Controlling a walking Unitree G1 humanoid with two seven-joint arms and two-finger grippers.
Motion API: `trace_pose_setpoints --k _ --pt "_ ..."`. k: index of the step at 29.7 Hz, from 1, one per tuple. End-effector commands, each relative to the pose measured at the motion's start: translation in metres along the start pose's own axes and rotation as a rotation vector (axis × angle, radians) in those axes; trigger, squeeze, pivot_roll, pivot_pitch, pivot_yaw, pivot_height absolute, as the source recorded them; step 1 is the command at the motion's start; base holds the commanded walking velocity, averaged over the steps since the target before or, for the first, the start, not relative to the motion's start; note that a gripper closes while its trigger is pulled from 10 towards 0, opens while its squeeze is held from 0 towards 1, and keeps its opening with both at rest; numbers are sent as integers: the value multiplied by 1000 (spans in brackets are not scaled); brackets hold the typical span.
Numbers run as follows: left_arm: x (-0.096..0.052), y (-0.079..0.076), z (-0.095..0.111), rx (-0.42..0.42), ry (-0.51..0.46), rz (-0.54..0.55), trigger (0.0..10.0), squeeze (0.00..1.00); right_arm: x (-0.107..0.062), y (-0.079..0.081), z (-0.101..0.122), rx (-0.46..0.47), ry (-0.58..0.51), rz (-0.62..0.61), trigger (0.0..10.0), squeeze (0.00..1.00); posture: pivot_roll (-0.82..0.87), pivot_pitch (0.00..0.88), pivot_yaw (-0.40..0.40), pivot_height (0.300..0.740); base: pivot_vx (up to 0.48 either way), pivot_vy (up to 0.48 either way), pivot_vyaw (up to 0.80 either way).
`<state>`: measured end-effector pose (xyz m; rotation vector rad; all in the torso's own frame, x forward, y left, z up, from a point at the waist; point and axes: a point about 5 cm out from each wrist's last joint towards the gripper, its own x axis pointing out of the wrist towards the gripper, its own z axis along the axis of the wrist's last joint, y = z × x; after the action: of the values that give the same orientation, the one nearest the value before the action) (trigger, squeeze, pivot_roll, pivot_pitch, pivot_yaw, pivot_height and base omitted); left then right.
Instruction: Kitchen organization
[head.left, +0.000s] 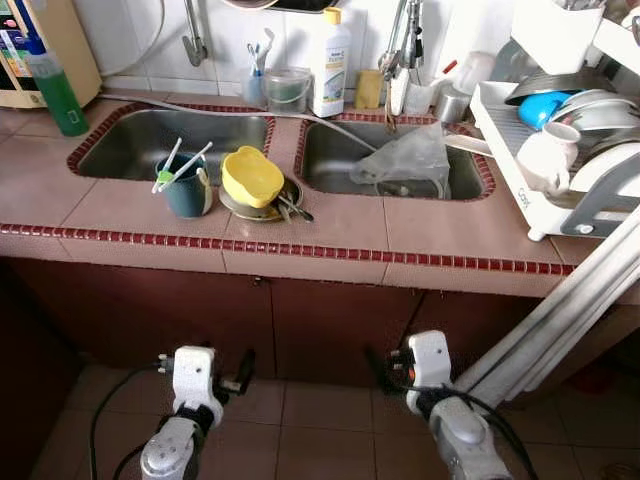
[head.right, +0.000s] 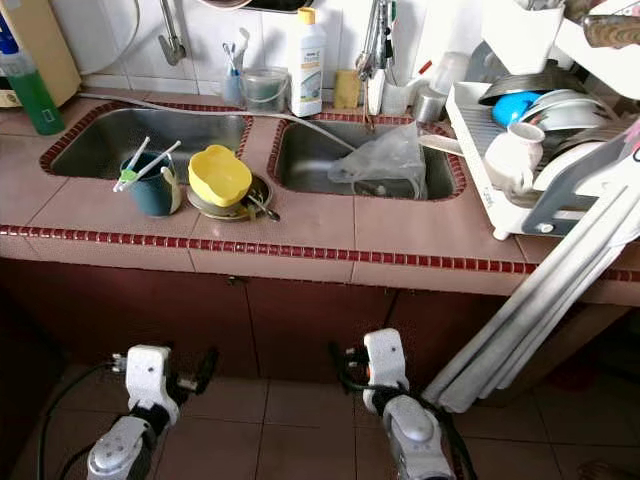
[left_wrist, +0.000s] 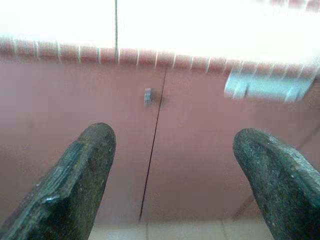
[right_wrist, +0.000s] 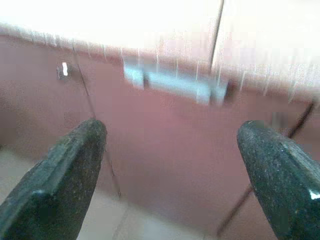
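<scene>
A yellow bowl (head.left: 252, 175) sits tilted on a plate (head.left: 262, 207) with cutlery, on the tiled counter between two steel sinks. Beside it on the left stands a teal mug (head.left: 185, 188) holding utensils. A crumpled clear plastic bag (head.left: 405, 160) lies in the right sink (head.left: 330, 165). Both arms hang low in front of the dark red cabinet doors, well below the counter. My left gripper (left_wrist: 172, 134) is open with nothing between its fingers, and so is my right gripper (right_wrist: 172, 126).
A white dish rack (head.left: 520, 195) full of bowls and cups fills the counter's right end. A silver folded frame (head.left: 560, 320) leans against the cabinet at right. A white bottle (head.left: 330, 65) and a green bottle (head.left: 55, 92) stand by the wall.
</scene>
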<state>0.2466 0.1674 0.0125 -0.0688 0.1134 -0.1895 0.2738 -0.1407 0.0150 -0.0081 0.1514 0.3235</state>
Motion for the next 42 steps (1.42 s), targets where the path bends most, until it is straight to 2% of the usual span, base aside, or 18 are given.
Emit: trace_pose_setpoints --k 1,3,7,8,13,18,27,34,42 --pt "8 -2 17 23 -52 -42 10000 0 9 -2 20 -18 -77 11 10000 0 6 29 -19 740 0 0 0" --pt "18 -1 34 -10 -92 -45 10000 0 17 -2 41 -34 -150 30 10000 0 9 26 -21 740 0 0 0" --pt "26 1 59 13 -167 -41 10000 0 25 -4 66 -54 -230 27 10000 0 9 23 -23 740 0 0 0" --pt "29 1 74 24 -201 -42 10000 0 29 -4 80 -53 -274 32 10000 0 10 22 -24 740 0 0 0" --pt "27 1 97 55 -238 -47 10000 0 28 1 106 -98 -351 56 10000 0 8 18 -25 740 0 0 0" --pt "21 -4 105 76 -260 -60 10000 0 21 4 115 -156 -386 72 10000 0 7 17 -29 740 0 0 0" --pt "14 -8 111 56 -265 -64 10000 0 12 -3 117 -179 -375 34 10000 0 14 8 -39 740 0 0 0" --pt "16 -11 118 72 -272 -79 10000 0 11 -6 118 -181 -370 17 10000 0 14 0 -42 740 0 0 0" --pt "17 -12 116 58 -235 -91 10000 0 9 -3 117 -179 -362 20 10000 0 8 2 -39 740 0 0 0"
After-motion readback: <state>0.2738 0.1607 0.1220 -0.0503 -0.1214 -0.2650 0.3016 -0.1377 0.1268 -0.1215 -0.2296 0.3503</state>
